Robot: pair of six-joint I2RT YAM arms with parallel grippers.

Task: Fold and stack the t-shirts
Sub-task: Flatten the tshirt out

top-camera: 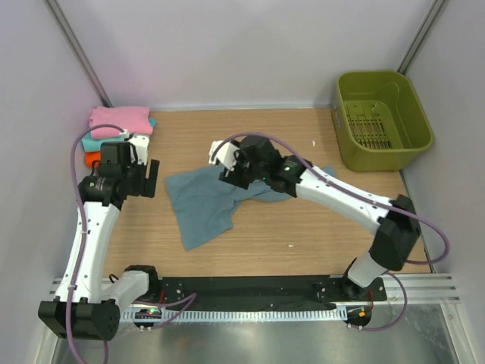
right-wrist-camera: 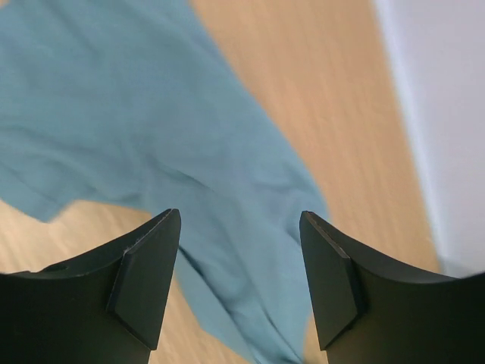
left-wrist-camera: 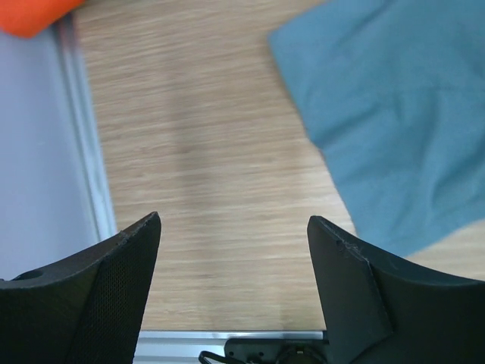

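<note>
A slate blue-grey t-shirt point(top-camera: 203, 203) lies crumpled and unfolded on the wooden table's middle. A stack of folded pink point(top-camera: 120, 117), teal point(top-camera: 92, 142) and orange point(top-camera: 92, 158) t-shirts sits at the far left. My left gripper point(top-camera: 151, 178) is open and empty, just left of the shirt's left edge. In the left wrist view point(left-wrist-camera: 233, 220) it hovers over bare wood, with the shirt point(left-wrist-camera: 386, 114) at upper right. My right gripper point(top-camera: 225, 168) is open and empty above the shirt's upper middle. In the right wrist view point(right-wrist-camera: 239, 214) the shirt point(right-wrist-camera: 151, 114) lies below the jaws.
An olive-green plastic basket point(top-camera: 383, 117) stands at the back right corner. Grey walls close in the left, back and right sides. A metal rail point(top-camera: 258, 292) with the arm bases runs along the near edge. The orange shirt's corner point(left-wrist-camera: 30, 15) shows near the left wall.
</note>
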